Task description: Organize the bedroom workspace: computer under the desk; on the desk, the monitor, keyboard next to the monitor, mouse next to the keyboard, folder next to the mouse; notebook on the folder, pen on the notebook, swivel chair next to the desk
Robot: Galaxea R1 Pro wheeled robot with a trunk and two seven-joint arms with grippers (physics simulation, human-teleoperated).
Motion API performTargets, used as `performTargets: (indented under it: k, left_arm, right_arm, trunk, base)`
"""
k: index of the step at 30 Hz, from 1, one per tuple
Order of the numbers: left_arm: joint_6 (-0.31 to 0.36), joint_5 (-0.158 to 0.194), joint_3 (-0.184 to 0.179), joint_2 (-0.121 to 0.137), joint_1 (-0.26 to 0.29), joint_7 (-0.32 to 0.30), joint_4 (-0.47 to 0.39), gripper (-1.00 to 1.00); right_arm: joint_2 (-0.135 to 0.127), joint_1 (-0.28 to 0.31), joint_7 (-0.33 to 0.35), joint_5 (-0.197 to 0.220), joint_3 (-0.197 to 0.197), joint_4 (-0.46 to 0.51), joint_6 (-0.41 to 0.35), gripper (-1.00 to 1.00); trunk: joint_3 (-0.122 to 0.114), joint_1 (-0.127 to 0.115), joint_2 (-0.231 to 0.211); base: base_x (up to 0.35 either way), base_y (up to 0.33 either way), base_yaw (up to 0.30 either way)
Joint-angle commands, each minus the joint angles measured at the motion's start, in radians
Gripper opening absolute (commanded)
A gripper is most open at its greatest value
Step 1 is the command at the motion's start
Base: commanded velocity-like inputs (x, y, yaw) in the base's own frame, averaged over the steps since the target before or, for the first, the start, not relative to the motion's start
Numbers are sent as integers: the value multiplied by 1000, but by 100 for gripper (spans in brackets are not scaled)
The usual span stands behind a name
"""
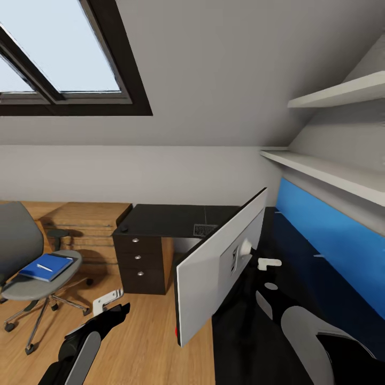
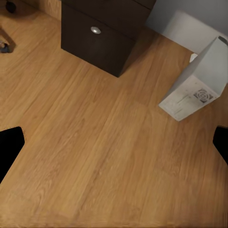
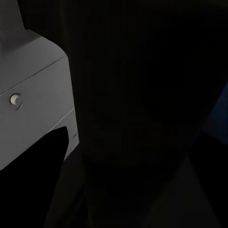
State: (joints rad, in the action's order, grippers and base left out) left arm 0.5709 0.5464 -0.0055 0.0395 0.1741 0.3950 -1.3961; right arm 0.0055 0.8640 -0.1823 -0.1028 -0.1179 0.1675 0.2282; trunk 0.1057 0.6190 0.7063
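Observation:
The monitor [image 1: 214, 267] is held at the glossy black desk [image 1: 166, 219] with its silver-white back toward me, and this back shows again in the right wrist view [image 3: 33, 90]. My right gripper [image 1: 270, 274] holds it by its stand. The keyboard [image 1: 205, 230] lies partly hidden beyond the monitor, and the mouse [image 1: 124, 228] sits at the desk's left corner. On the swivel chair [image 1: 32, 278] lies the blue folder [image 1: 47, 266] with the pen [image 1: 45, 268] on it. The notebook is out of view. My left gripper [image 2: 114, 147] is open above the floor, near the computer [image 2: 197, 88].
The dark drawer unit [image 1: 139, 264] with silver knobs stands under the desk's left end, also seen from the left wrist [image 2: 95, 33]. A light wood chest [image 1: 80, 224] sits against the wall behind the chair. White shelves [image 1: 331, 171] and a blue panel [image 1: 331, 230] run along the right.

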Motion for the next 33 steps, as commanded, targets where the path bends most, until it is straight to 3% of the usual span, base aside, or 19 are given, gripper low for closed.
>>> performTargets:
  k: [1,9,16,25,33]
  left_arm:
    - [3,10,-1,0,1,8,-1,100]
    - [3,10,-1,0,1,8,-1,100]
    - [3,10,-1,2,1,10,1,100]
    - [2,10,-1,1,1,10,3,100]
    - [3,8,-1,0,1,9,9,100]
  right_arm:
    - [1,1,-3,-9,-8,-2,3,-100]
    - [0,1,-4,-9,-8,-1,2,-100]
    - [1,1,-5,-9,-8,0,3,-100]
    - [0,1,-7,-9,-8,0,3,-100]
    - [-1,1,-5,-9,-8,0,3,-100]
  trunk:
    - [2,0,2]
    - [2,0,2]
    - [2,0,2]
    - [2,0,2]
    - [2,0,2]
  base:
    - [-331,0,0]
    - [-331,-16,0]
    - [-269,-203,0]
    - [-44,-319,0]
    - [-1,-54,-58]
